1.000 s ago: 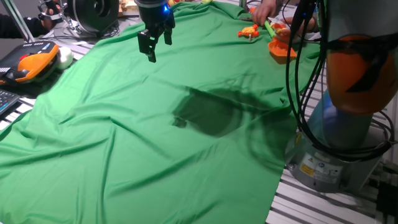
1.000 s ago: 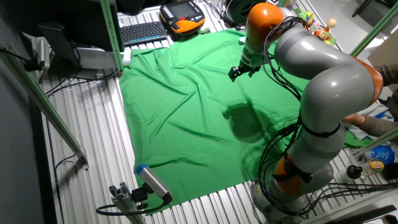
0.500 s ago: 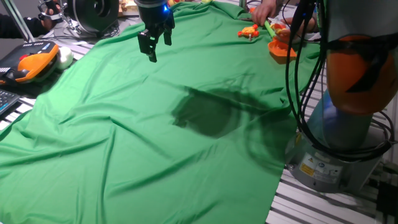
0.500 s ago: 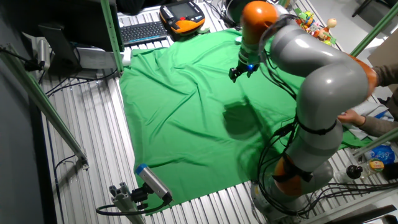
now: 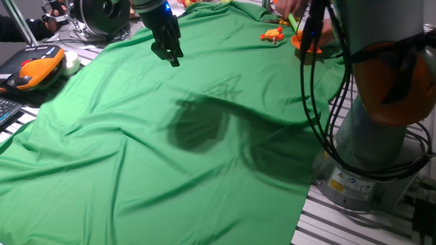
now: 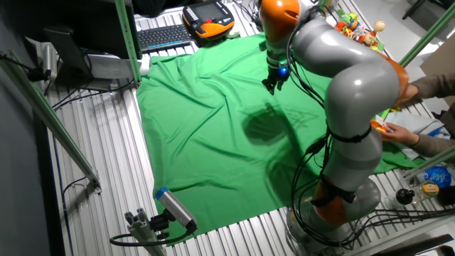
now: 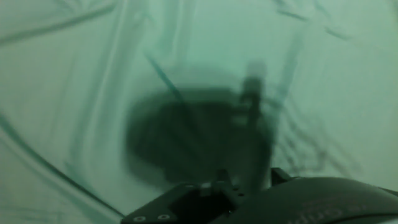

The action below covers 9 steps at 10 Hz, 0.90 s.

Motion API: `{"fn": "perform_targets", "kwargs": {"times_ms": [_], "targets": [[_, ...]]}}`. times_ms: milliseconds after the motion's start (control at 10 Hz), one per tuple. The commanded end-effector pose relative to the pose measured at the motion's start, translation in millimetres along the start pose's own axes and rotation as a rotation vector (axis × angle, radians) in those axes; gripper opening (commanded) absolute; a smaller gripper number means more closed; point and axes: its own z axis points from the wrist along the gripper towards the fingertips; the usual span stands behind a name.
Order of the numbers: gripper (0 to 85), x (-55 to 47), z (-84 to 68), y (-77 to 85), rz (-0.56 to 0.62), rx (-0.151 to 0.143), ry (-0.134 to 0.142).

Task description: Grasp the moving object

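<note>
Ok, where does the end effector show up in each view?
One fixed view: the end effector is upper left of centre, above the green cloth.
The other fixed view: top centre, over the same cloth.
Hand view: only its dark body along the bottom edge; fingertips cannot be made out.
Shared landmark: the dark shadow on the cloth.

No text, brand, number or sign can be read in any of the views. A yellow-and-white sticker (image 5: 345,184) is seen on the base of the arm in one fixed view, but its print is too small to be made out. The keys of the keyboard (image 6: 164,35) in the other fixed view are likewise too small to be read. The hand view is blurred.
</note>
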Motion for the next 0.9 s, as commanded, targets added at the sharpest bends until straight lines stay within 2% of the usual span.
{"fn": "perform_targets", "kwargs": {"times_ms": [0, 400, 800], "targets": [[0.0, 0.2, -0.6, -0.1, -0.001, 0.001, -0.002], [0.0, 0.8, -0.3, -0.8, 0.015, -0.006, -0.018], [0.0, 0.6, -0.4, -0.5, 0.015, -0.002, -0.014]]}}
